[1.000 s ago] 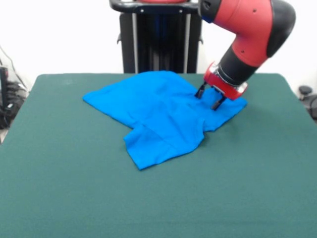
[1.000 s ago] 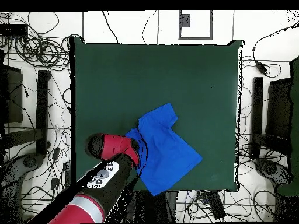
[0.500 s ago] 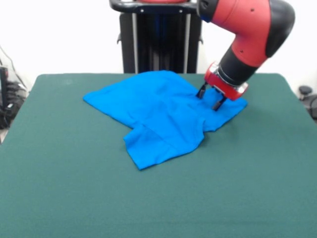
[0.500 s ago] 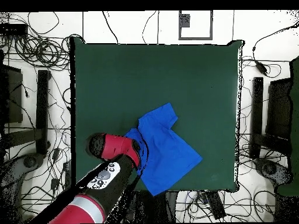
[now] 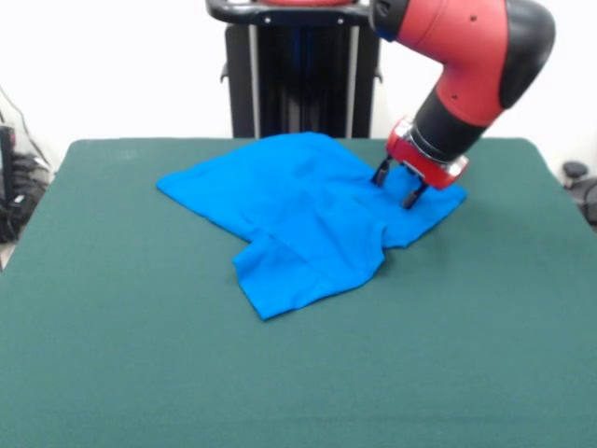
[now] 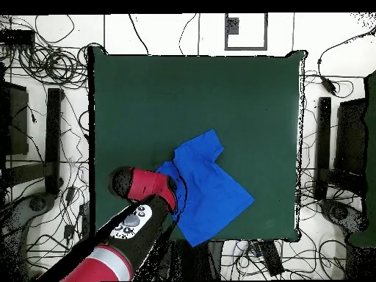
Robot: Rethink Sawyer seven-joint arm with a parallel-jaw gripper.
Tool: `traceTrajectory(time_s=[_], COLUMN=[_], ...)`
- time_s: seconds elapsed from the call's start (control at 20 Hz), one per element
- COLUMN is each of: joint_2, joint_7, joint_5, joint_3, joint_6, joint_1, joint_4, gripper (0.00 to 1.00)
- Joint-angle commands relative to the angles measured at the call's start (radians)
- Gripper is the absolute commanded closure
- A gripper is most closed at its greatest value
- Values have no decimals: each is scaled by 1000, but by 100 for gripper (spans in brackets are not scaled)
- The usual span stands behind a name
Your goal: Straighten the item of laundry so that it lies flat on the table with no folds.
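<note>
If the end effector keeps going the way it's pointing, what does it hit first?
The blue T-shirt. The end effector points down, open, its tips at the shirt's edge nearest the arm. Contact is unclear from these views. Under the cloth is only the table.

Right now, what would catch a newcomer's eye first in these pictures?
The bright blue T-shirt stands out most, lying rumpled with folds on the far half of the dark green table in the front view. Next comes the red and black arm, whose open gripper points down at the shirt's right-hand part, its tips at the cloth.
</note>
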Motion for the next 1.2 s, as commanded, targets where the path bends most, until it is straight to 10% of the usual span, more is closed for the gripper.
traceTrajectory(time_s=[0.05, 1.2], joint_2=[27, 38], joint_7=[347, 376], joint_5=[137, 190], joint_3=[155, 142], joint_6=[-16, 22], joint_1=[41, 62], joint_4=[-56, -81], gripper=[0, 0])
